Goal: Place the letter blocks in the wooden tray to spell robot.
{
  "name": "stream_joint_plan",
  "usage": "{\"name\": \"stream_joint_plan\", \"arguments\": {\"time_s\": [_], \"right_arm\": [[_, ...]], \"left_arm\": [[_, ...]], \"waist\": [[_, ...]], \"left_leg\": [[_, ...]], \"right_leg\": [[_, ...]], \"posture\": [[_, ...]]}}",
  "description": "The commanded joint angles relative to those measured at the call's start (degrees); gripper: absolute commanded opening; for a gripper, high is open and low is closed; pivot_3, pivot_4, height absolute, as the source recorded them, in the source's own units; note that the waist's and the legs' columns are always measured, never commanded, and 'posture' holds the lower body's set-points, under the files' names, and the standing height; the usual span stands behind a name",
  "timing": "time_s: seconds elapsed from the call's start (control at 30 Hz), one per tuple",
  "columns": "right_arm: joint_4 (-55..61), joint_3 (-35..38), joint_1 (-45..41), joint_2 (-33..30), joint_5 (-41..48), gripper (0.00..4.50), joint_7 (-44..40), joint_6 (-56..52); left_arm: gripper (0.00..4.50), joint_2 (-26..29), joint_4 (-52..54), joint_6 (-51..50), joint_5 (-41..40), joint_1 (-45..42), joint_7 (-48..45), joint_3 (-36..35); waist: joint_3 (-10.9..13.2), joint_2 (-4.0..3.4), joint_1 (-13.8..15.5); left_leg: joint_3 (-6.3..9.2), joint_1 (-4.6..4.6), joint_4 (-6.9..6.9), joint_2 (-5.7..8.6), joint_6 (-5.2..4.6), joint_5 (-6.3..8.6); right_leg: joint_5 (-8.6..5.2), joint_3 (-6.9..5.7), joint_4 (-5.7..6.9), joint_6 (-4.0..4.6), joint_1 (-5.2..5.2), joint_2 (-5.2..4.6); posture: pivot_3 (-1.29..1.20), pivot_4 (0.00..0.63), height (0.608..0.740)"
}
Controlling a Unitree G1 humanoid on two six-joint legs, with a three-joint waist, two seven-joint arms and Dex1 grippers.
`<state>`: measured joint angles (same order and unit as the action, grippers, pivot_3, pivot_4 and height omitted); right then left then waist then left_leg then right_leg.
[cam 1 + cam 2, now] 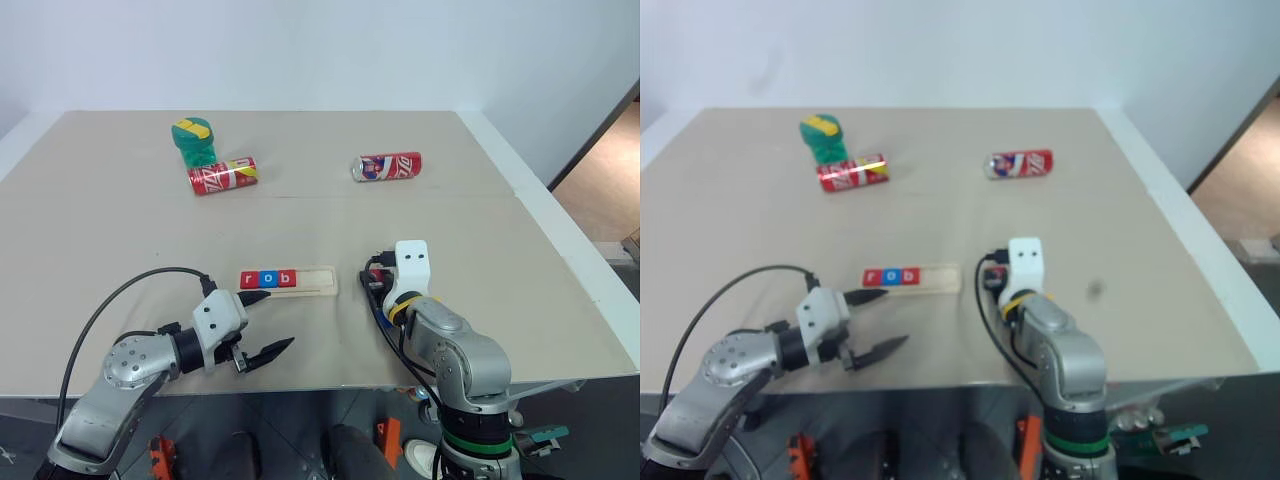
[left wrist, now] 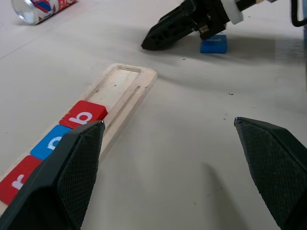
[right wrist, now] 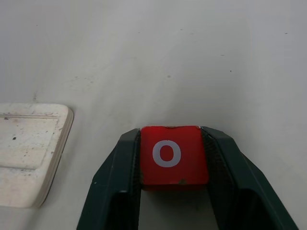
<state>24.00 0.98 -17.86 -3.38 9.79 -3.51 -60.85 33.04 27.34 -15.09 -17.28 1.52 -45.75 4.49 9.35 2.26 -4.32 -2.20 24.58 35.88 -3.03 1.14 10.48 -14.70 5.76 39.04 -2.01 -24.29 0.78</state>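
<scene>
Surface: beige and matte, with a white rim [image 1: 560, 215] along its right edge and a pale wall behind its far edge.
Wooden tray: my long, narrow, shallow pale-wood tray [image 1: 315, 282] lies flat near the front edge of the surface, about midway between its left and right edges, running lengthwise from left to right.
Blocks in the tray: three flat square letter tiles sit side by side in the left part of the groove, a red "r" tile [image 1: 249, 279], a blue "o" tile [image 1: 268, 279] and a red "b" tile [image 1: 286, 279]; the right part of the groove is bare wood.
Right pincer: my right pincer [image 3: 169, 158] is clenched on a red "o" tile [image 3: 173, 154], one black finger against each side of it, letter facing up, just beside the right end of the tray.
Blue tile: a blue square tile [image 2: 214, 43] lies flat on the surface by my right pincer, further right of the tray; I cannot read its letter.
Left pincer: my left pincer [image 1: 257, 326] is released, fingers spread wide with nothing between them, hovering near the front edge beside the left end of the tray.
Far side: a red soda can [image 1: 223, 176] lies on its side toward the far left corner, just beside a green and yellow object [image 1: 194, 141]; another red soda can [image 1: 389, 167] lies on its side toward the far right.
</scene>
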Motion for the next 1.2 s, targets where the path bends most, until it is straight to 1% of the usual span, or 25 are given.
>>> {"name": "stream_joint_plan", "arguments": {"time_s": [0.03,0.07,0.1,0.13,0.17,0.23,0.3,0.37,0.47,0.57,0.6,0.67,0.8,0.87,0.9,0.93,1.0,1.1,1.2], "right_arm": [[3.2,-0.2,-1.8,-2.6,1.5,3.25,-2.4,-1.7],[3.6,0.4,-3.0,-4.8,2.3,3.53,-4.2,-2.4],[3.7,1.0,-4.2,-7.3,3.1,3.96,-6.2,-2.9],[3.2,1.6,-5.7,-10.5,4.7,4.28,-9.5,-2.7],[2.4,2.2,-7.1,-13.5,6.3,4.49,-12.9,-2.1],[-2.7,2.3,-10.5,-21.5,8.4,4.49,-21.7,1.2],[-10.6,0.5,-13.9,-29.0,9.0,4.49,-32.8,8.9],[-19.7,-3.2,-17.1,-34.3,8.3,4.49,-45.2,19.3],[-33.2,-8.3,-21.1,-37.4,6.5,4.49,-61.7,34.2],[-44.0,-11.9,-24.7,-36.7,4.3,4.49,-71.9,45.2],[-47.6,-12.7,-25.9,-35.8,3.4,4.49,-74.0,48.9],[-54.3,-14.1,-28.2,-34.0,1.5,4.49,-76.3,54.5],[-65.2,-14.8,-31.2,-30.9,-2.2,4.49,-76.4,61.8],[-69.6,-14.5,-31.4,-29.9,-3.6,4.09,-75.2,64.3],[-70.7,-14.3,-31.0,-29.7,-4.2,4.09,-74.1,64.6],[-71.1,-14.1,-30.3,-29.8,-4.6,3.96,-73.4,64.8],[-71.2,-14.0,-29.3,-30.2,-5.3,3.96,-72.5,64.5],[-68.1,-12.2,-25.8,-30.8,-4.2,3.96,-70.6,60.7],[-64.4,-11.4,-23.1,-31.1,-3.8,3.96,-68.8,58.9]], "left_arm": [[4.5,-0.3,-0.3,1.1,-2.5,-1.0,-1.3,-1.2],[4.5,-0.8,-0.4,0.3,-3.9,-1.2,-1.3,-1.6],[4.5,-1.3,-0.4,-0.8,-5.4,-1.5,-1.1,-2.1],[4.5,-1.6,-0.3,-1.7,-6.8,-1.8,-1.2,-2.5],[4.5,-1.7,-0.1,-2.6,-8.0,-2.1,-1.2,-2.8],[4.5,-2.0,0.3,-5.2,-11.2,-3.1,-1.0,-3.5],[4.5,-2.1,0.8,-7.1,-13.2,-4.0,-1.0,-3.5],[4.5,-2.2,1.6,-9.1,-15.0,-4.5,-1.0,-3.3],[4.5,-1.3,3.3,-10.2,-15.4,-4.5,-2.1,-1.8],[4.5,-1.4,3.8,-10.1,-14.6,-4.4,-1.7,-1.1],[4.5,-1.2,3.9,-9.7,-13.8,-4.2,-1.7,-0.8],[4.5,-1.2,4.1,-9.3,-12.8,-3.7,-1.3,-0.5],[4.5,-1.5,5.1,-9.2,-12.3,-2.3,0.2,-0.9],[4.5,-1.5,5.3,-9.1,-11.5,-1.9,1.3,-1.2],[4.5,-1.5,5.5,-8.5,-10.7,-1.6,2.0,-1.5],[4.5,-1.5,5.5,-7.9,-9.9,-1.2,2.6,-1.7],[4.5,-1.4,5.5,-7.5,-9.2,-0.6,3.2,-1.9],[4.5,-1.5,6.3,-7.8,-9.0,0.8,4.1,-2.0],[4.5,-1.5,6.3,-7.5,-8.5,1.4,4.7,-1.8]], "waist": [[0.0,0.0,0.0],[0.0,-0.01,0.0],[0.0,-0.03,0.0],[0.0,-0.04,0.0],[0.1,-0.03,0.0],[0.1,-0.04,0.0],[0.1,-0.02,0.0],[0.1,-0.01,0.0],[0.1,0.03,-0.1],[0.1,0.0,-0.1],[0.2,-0.02,-0.1],[0.2,-0.02,-0.2],[0.2,0.0,-0.1],[0.2,0.01,-0.1],[0.2,0.01,-0.1],[0.2,0.01,-0.1],[0.2,0.0,0.1],[0.2,0.0,0.1],[0.2,0.01,0.2]], "left_leg": [[0.0,0.0,0.0,0.0,0.0,0.0],[0.0,0.0,0.0,0.01,0.0,0.0],[0.0,0.01,0.01,0.02,0.0,0.0],[0.0,0.04,0.03,0.05,-0.01,0.0],[-0.01,0.06,0.06,0.07,-0.01,0.0],[-0.04,0.08,0.13,0.12,-0.01,0.0],[-0.03,0.06,0.17,0.15,-0.01,-0.01],[-0.03,0.03,0.17,0.16,-0.02,0.0],[-0.04,-0.04,0.08,0.1,-0.09,0.04],[0.01,-0.05,-0.02,0.06,-0.12,0.06],[0.04,-0.04,-0.04,0.06,-0.12,0.06],[0.04,-0.05,-0.05,0.06,-0.12,0.06],[0.04,-0.05,0.01,0.09,-0.11,0.06],[0.03,-0.05,0.06,0.12,-0.1,0.06],[0.03,-0.05,0.06,0.13,-0.1,0.06],[0.04,-0.06,0.09,0.14,-0.1,0.06],[0.03,-0.05,0.11,0.16,-0.1,0.06],[0.0,-0.08,0.18,0.2,-0.1,0.06],[0.03,-0.31,0.22,0.22,-0.1,0.06]], "right_leg": [[0.0,0.0,0.0,0.0,0.0,0.0],[0.0,0.0,0.0,0.0,0.0,0.0],[0.0,0.0,0.0,0.0,0.0,-0.01],[0.0,-0.01,0.0,-0.01,0.0,-0.05],[-0.01,0.0,-0.01,-0.03,-0.01,-0.07],[0.04,0.04,-0.04,-0.13,0.01,-0.1],[0.06,0.02,-0.08,-0.18,0.08,-0.11],[0.01,-0.01,-0.13,-0.09,0.11,-0.09],[0.02,0.01,-0.13,-0.12,0.13,-0.01],[-0.02,0.0,-0.11,-0.08,0.12,0.08],[-0.04,-0.01,-0.1,-0.08,0.12,0.08],[-0.04,0.0,-0.08,-0.07,0.11,0.08],[0.0,0.0,-0.06,-0.06,0.14,0.01],[0.01,-0.01,-0.06,-0.07,0.17,-0.04],[0.01,-0.01,-0.06,-0.07,0.18,-0.04],[0.02,-0.01,-0.06,-0.07,0.2,-0.05],[0.04,-0.01,-0.06,-0.05,0.22,-0.07],[0.06,0.04,-0.06,-0.09,0.28,-0.13],[0.05,0.03,-0.07,-0.13,0.54,-0.15]], "posture": [[0.0,0.15,0.74],[0.0,0.15,0.74],[0.0,0.15,0.74],[0.0,0.15,0.74],[0.0,0.15,0.74],[0.0,0.15,0.74],[0.0,0.15,0.74],[0.0,0.15,0.74],[0.0,0.15,0.74],[0.0,0.15,0.74],[0.0,0.15,0.74],[0.0,0.15,0.74],[0.0,0.15,0.74],[0.0,0.15,0.74],[0.0,0.15,0.74],[0.0,0.15,0.74],[0.0,0.15,0.74],[0.0,0.15,0.74],[0.0,0.15,0.74]]}}
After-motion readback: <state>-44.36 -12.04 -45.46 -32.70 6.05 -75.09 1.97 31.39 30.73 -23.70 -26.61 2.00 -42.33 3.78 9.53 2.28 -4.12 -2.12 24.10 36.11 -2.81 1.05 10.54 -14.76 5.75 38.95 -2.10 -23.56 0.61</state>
